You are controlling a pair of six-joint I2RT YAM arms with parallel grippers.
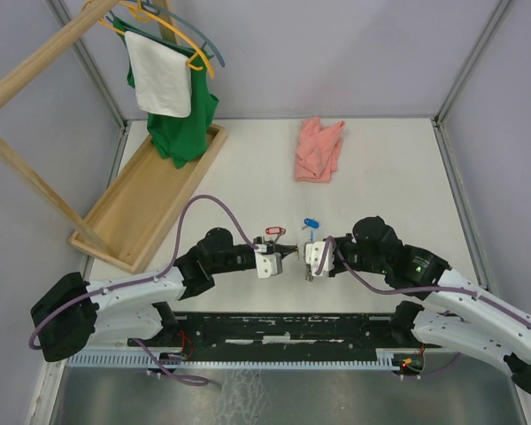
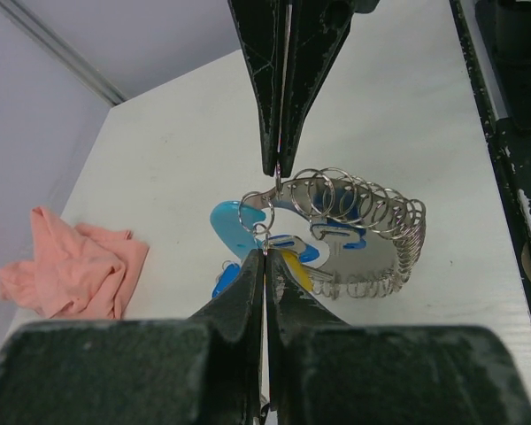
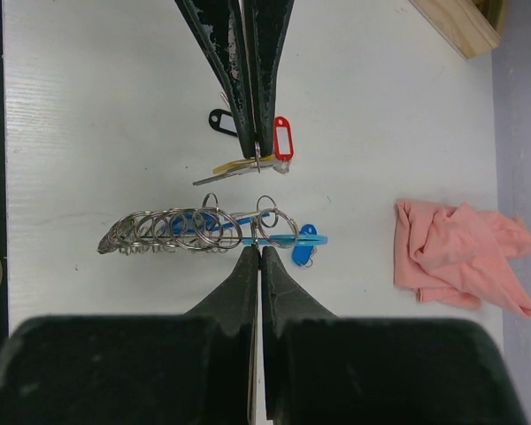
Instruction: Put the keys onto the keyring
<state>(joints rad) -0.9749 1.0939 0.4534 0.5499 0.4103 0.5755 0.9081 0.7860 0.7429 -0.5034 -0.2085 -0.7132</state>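
The white tabletop (image 1: 398, 195) carries one wooden tray (image 1: 137, 208) at 10 o'clock from the arms' meeting point and one crumpled pink cloth (image 1: 319, 150) at 12 o'clock. There are two pincers, tip to tip near the middle, and neither shows a gap between its fingers. The right pincer (image 3: 259, 255) is pressed shut with its tips at an end ring of the one keyring (image 3: 173, 230), a loop of many silver rings that stretches toward 9 o'clock in the right wrist view; whether the loop hangs free or touches the tabletop cannot be told. The left pincer (image 2: 264, 258) is clamped on the small ring of the keys (image 3: 248, 166), just beside the keyring at its 12 o'clock. That bunch shows two tags, red (image 3: 284, 140) and black (image 3: 219, 121), and two key blades, one yellow and one silver. Two blue tags sit by the keyring: a light-blue one (image 2: 226, 221) and a darker one (image 3: 301, 255).
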